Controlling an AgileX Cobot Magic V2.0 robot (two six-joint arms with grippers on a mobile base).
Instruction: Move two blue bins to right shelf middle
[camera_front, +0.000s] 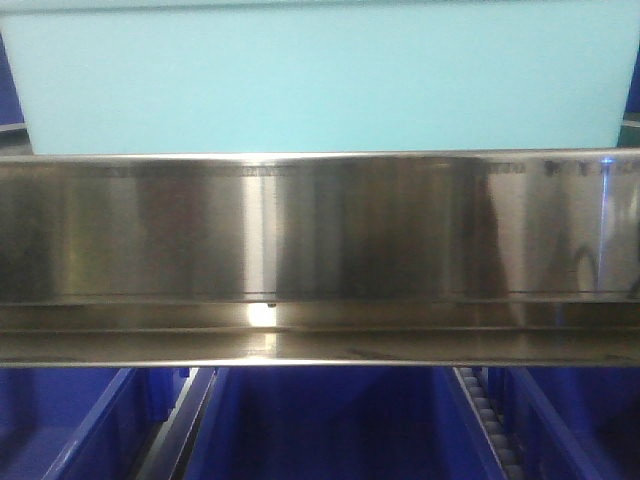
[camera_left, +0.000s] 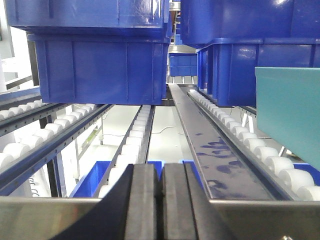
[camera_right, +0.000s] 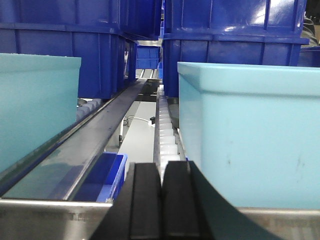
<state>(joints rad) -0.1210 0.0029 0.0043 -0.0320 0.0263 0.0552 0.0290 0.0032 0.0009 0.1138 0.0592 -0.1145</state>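
The blue bins (camera_left: 100, 70) stand stacked one on another on the roller shelf (camera_left: 30, 145), far down the lane on the left in my left wrist view. A second blue stack (camera_left: 250, 50) stands on the neighbouring lane to their right, with a narrow gap between the two. A flat steel divider (camera_left: 210, 150) runs between the roller tracks toward that gap. My left end effector (camera_left: 160, 172) is closed, its two black pads pressed flat together, and it sits low at the shelf's steel front lip (camera_left: 50, 217). A pale teal bin (camera_left: 290, 115) cuts into that view at the right edge, nearer to me than the blue ones. From my right wrist, two more dark blue stacks (camera_right: 230, 45) fill the back of the shelf. In front of them a teal bin on the right (camera_right: 250, 140) and a teal bin on the left (camera_right: 35, 110) flank an open lane of rollers (camera_right: 165, 125). My right end effector (camera_right: 161, 172) is closed too, pad against pad, and points down that lane. Below the shelf a small blue tray (camera_right: 105, 172) shows through the gap. The front camera is very close: a teal box (camera_front: 320, 80) fills the top, a brushed steel rail (camera_front: 320, 250) crosses the middle, and lower blue bins (camera_front: 330, 420) lie beneath it. Neither end effector appears in that view.
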